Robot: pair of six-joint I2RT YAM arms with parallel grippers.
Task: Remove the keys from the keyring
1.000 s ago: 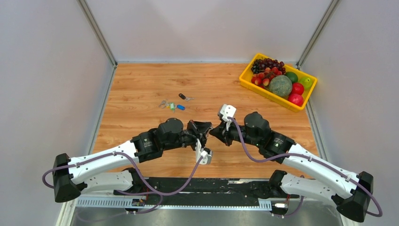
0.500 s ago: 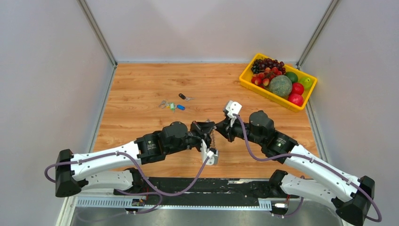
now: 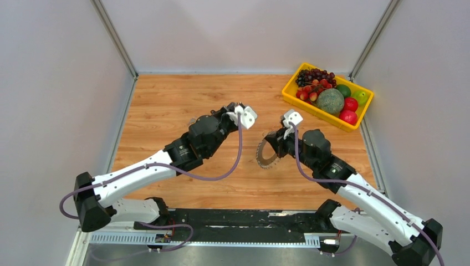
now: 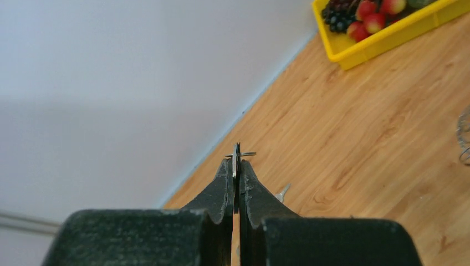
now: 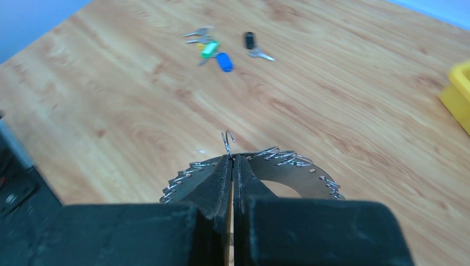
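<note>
left gripper (image 4: 237,170): clamped on key (image 4: 236,152) with small ring
right gripper (image 5: 233,160): clamped on keyring (image 5: 288,169) rim
loose keys (image 5: 213,47): on table (image 5: 360,83)

We stretch our left arm (image 3: 133,177) far forward, with the left gripper (image 4: 236,169) pinched tight on a thin key (image 4: 237,152). Our right arm (image 3: 366,194) bends inward toward the middle, its right gripper (image 5: 233,166) clamped on the keyring (image 5: 288,172).
</note>
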